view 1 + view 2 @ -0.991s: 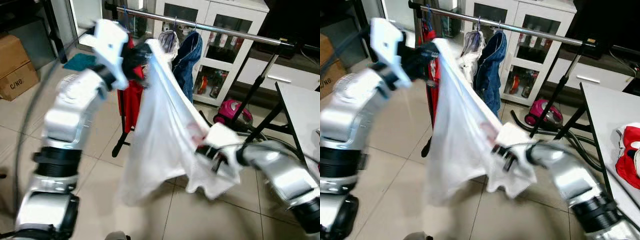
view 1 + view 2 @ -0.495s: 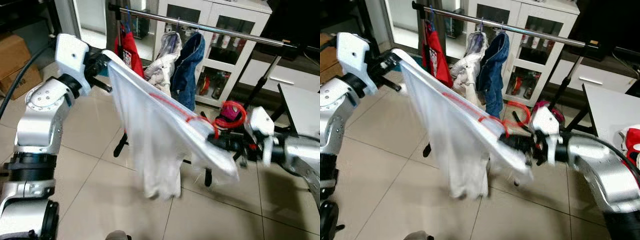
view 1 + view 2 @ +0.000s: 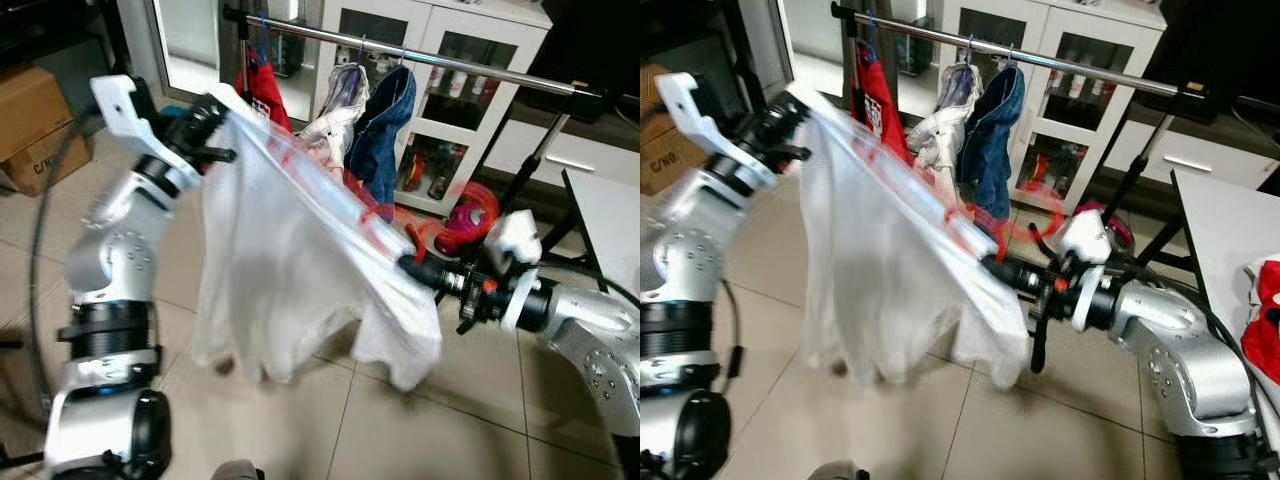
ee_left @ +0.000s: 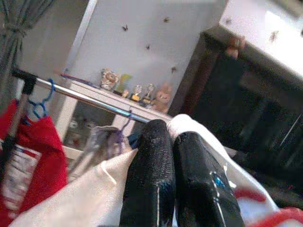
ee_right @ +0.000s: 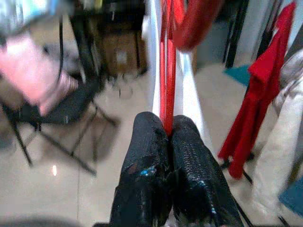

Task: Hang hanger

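White shirt [image 3: 290, 270] on a red hanger [image 5: 168, 71] stretches between the left end effector [image 3: 207, 118] and right end effector [image 3: 412, 266], both clamped on it.

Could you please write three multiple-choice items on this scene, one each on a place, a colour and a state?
1. Where is the blue denim garment?
A. On the floor
B. Hanging on the metal clothes rail
C. In the cardboard box

2. What colour is the plastic hanger?
A. Red
B. Green
C. Black

3. What is the state of the right end effector?
A. Wide open
B. Shut on the hanger
C. Resting on the table

Answers:
1 B: the blue denim garment hangs from the metal clothes rail.
2 A: the red plastic hanger runs inside the white cloth garment.
3 B: the right end effector has its fingers closed on the hanger's red bar, while the left end effector pinches the garment.
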`<state>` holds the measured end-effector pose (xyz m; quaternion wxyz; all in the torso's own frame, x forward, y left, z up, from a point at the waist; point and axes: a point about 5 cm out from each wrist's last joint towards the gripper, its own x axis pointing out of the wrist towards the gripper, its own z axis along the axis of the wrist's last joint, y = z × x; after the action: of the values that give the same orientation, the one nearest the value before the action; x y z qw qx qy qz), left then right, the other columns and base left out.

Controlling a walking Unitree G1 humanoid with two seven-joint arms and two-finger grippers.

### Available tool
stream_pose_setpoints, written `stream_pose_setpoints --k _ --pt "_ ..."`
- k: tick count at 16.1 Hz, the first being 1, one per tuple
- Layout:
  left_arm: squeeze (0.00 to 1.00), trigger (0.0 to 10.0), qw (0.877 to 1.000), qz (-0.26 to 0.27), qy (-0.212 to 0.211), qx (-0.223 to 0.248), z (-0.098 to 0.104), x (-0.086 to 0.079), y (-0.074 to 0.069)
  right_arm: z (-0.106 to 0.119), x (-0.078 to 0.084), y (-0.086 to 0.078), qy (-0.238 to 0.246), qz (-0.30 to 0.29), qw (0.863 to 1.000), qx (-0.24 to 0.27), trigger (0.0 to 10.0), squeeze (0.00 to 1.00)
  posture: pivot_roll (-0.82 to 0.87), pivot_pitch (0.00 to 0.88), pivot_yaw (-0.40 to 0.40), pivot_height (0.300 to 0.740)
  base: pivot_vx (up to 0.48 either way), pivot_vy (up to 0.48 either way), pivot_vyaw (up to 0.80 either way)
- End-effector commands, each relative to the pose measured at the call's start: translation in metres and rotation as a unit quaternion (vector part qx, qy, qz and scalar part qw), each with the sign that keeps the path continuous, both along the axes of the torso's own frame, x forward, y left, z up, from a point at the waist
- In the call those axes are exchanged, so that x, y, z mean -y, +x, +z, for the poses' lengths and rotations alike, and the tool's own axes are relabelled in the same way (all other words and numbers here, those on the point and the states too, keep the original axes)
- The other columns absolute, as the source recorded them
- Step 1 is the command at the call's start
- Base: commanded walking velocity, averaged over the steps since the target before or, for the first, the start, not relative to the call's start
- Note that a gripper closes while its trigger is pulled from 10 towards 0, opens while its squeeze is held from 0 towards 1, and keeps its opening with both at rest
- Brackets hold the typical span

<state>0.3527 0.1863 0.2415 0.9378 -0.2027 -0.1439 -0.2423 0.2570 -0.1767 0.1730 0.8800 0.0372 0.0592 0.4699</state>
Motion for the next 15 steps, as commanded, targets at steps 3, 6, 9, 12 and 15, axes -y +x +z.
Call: stream_pose_setpoints --k 3,6,9,12,15 --pt "0.0 0.0 0.995 0.042 -0.092 0.009 0.002 -0.017 0.003 0.01 0.007 -0.001 0.026 -0.011 0.999 0.021 0.0 0.0 0.0 0.0 -0.047 0.74 0.0 0.0 0.0" --pt "0.0 0.0 0.97 0.107 -0.215 -0.04 -0.006 -0.047 0.014 0.012 0.001 -0.011 0.057 0.03 0.998 0.017 0.0 0.0 0.0 0.0 -0.052 0.74 0.0 0.0 0.0" --pt "0.0 0.0 0.992 0.002 -0.046 -0.116 -0.038 0.007 0.012 0.023 -0.004 0.009 0.114 -0.046 0.992 0.04 0.0 0.0 0.01 0.0 -0.058 0.74 0.0 0.0 0.0" --pt "0.0 0.0 0.975 -0.169 0.05 -0.134 -0.05 0.078 -0.013 0.022 -0.014 0.025 0.122 -0.105 0.986 0.053 0.0 0.0 0.0 0.0 -0.051 0.74 0.0 0.0 0.0" --pt "0.0 0.0 0.947 -0.27 0.113 -0.13 -0.056 0.105 -0.041 0.02 -0.018 0.048 0.12 -0.209 0.969 0.05 0.0 0.0 0.0 0.0 -0.042 0.74 0.0 0.0 0.0"
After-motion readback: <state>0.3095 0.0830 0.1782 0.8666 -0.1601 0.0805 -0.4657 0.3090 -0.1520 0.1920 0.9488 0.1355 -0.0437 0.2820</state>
